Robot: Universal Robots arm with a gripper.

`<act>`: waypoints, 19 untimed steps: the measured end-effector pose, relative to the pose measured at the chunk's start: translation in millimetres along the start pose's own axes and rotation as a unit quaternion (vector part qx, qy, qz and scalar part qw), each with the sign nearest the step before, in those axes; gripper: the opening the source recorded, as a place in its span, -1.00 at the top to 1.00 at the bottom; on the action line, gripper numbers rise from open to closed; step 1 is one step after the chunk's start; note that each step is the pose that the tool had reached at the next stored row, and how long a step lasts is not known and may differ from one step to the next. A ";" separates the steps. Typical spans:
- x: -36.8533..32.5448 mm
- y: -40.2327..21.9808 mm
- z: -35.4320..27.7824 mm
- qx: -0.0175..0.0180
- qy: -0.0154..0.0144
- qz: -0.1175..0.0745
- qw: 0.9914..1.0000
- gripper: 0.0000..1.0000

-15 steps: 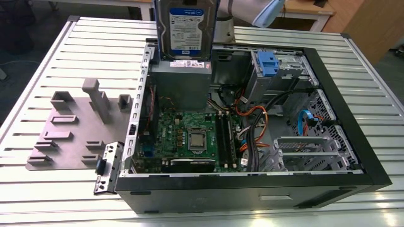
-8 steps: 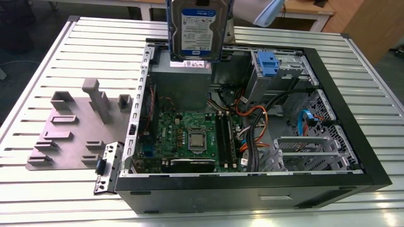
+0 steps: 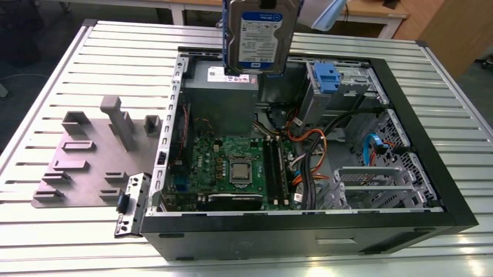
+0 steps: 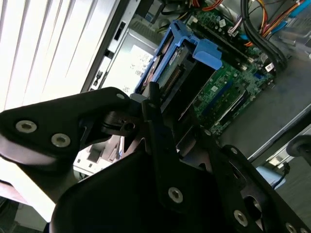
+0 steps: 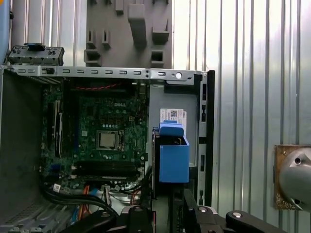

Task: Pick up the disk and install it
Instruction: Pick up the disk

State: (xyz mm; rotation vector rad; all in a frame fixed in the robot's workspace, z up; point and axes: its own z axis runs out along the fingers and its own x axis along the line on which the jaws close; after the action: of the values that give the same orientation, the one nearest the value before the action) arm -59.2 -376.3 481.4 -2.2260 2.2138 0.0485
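Jaws: how do they stand?
— Clamped on the disk [image 4: 175,68]. In the second wrist view the black fingers [image 4: 158,131] pinch its blue carrier.

Where does the disk [image 3: 260,34] sit?
— Top centre of the exterior view, upright, label toward the camera, over the grey power-supply box [image 3: 223,95] inside the open computer case [image 3: 431,150].

What lies around it?
— The motherboard [image 3: 231,164] is at mid-frame and the blue-latched drive cage [image 3: 327,81] is upper right of centre. A grey fixture plate [image 3: 85,156] lies on the slatted tabletop [image 3: 46,242] at the exterior view's left.
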 end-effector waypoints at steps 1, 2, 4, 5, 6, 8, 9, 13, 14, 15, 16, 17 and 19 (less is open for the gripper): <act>0.0 -3.4 -0.1 0.000 0.000 0.000 1.000 0.30; 0.0 -6.8 -0.1 0.000 0.000 0.000 1.000 0.30; 0.1 -13.4 -0.3 0.000 0.000 0.000 1.000 0.30; 0.1 -16.7 -0.4 0.000 0.000 0.000 1.000 0.30; 0.1 -20.0 -0.4 0.000 0.000 0.000 1.000 0.30; 0.1 -26.6 -0.6 0.000 0.000 0.000 1.000 0.30; 0.2 -29.8 -0.6 0.000 0.000 0.000 1.000 0.30; 0.3 -42.4 -0.8 0.000 0.000 0.000 1.000 0.30; 0.3 -45.1 -0.9 0.000 0.000 0.000 1.000 0.30; 0.3 -47.4 -1.0 0.000 0.000 0.000 1.000 0.30; 0.3 -49.2 -1.0 0.000 0.000 0.000 1.000 0.30; 0.3 -50.4 -1.0 0.000 0.000 0.000 1.000 0.30; 0.3 -50.9 -1.0 0.000 0.000 0.000 1.000 0.30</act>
State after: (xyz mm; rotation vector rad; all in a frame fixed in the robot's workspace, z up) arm -8.3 -376.3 481.3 -2.2260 2.2139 0.0485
